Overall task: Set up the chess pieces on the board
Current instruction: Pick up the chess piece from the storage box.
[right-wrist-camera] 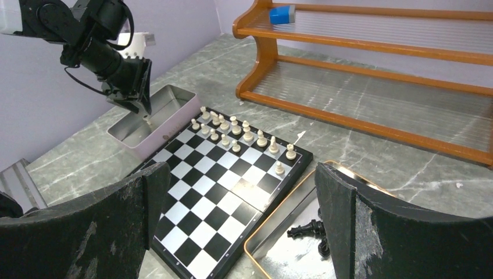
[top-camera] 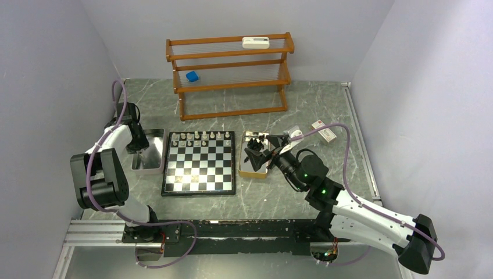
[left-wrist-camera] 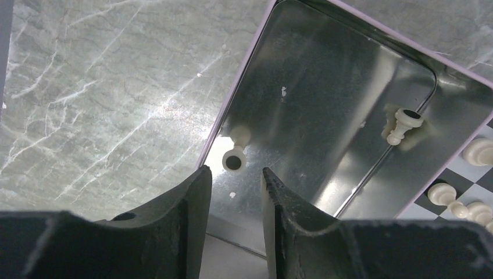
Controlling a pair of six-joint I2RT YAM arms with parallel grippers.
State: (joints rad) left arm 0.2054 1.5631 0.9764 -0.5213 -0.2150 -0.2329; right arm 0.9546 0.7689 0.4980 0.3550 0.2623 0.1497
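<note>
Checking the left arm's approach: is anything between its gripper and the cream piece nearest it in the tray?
Nothing visible does. The left gripper hangs over the tray, jaws apart, with the cream piece on bare metal just beyond its fingertips. The other cream piece lies aside, by the tray's wall.

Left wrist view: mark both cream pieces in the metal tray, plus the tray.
left cream piece (left-wrist-camera: 234, 161), left wrist view, on its round base.
right cream piece (left-wrist-camera: 400, 127), left wrist view, on its stem.
metal tray (left-wrist-camera: 325, 75), left wrist view, on its bare floor.
</note>
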